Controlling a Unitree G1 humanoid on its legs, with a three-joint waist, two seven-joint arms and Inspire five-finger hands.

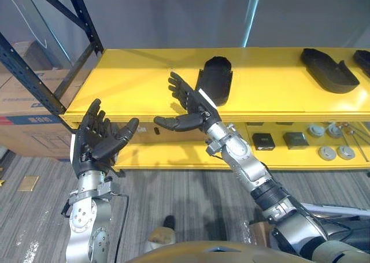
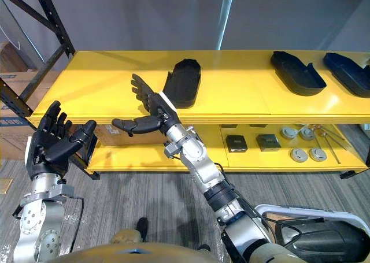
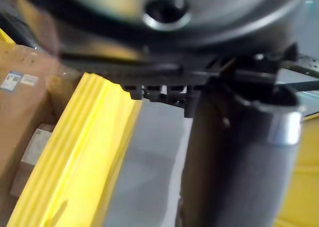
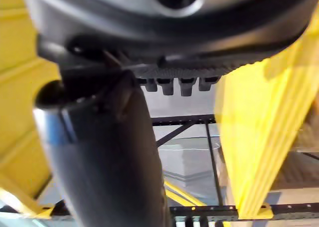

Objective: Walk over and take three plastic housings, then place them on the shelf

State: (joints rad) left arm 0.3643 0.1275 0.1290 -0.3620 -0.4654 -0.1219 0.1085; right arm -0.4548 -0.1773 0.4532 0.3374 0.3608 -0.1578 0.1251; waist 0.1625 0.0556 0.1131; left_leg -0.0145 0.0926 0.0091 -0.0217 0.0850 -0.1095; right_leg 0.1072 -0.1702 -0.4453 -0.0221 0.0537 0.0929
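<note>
Left hand: the left hand [image 1: 95, 137] is closest in, raised before the shelf's left corner, fingers loosely spread, nothing in it. It looks parked clear of the work.
Right hand: the right hand [image 1: 192, 103] reaches further in over the shelf's front lip, spread wide, thumb out sideways, empty too.
Lower tier: the lower tier [image 1: 173, 156] holds small black blocks [image 1: 263, 140] and grey discs [image 1: 328, 153], well apart from the action.
Shelf: the yellow shelf [image 1: 133, 78] carries three housings.
Nearest housing: the nearest housing [image 1: 217, 78] lies just past the right hand's fingers; touching or not, I cannot tell. It sits back from the edge, safe from tipping off, I'd judge.
Far right: the second housing [image 1: 328, 71] and third housing [image 1: 363, 60] lie side by side.
Progress: three housings are shelved and both hands are free, so the placing looks done.
</note>
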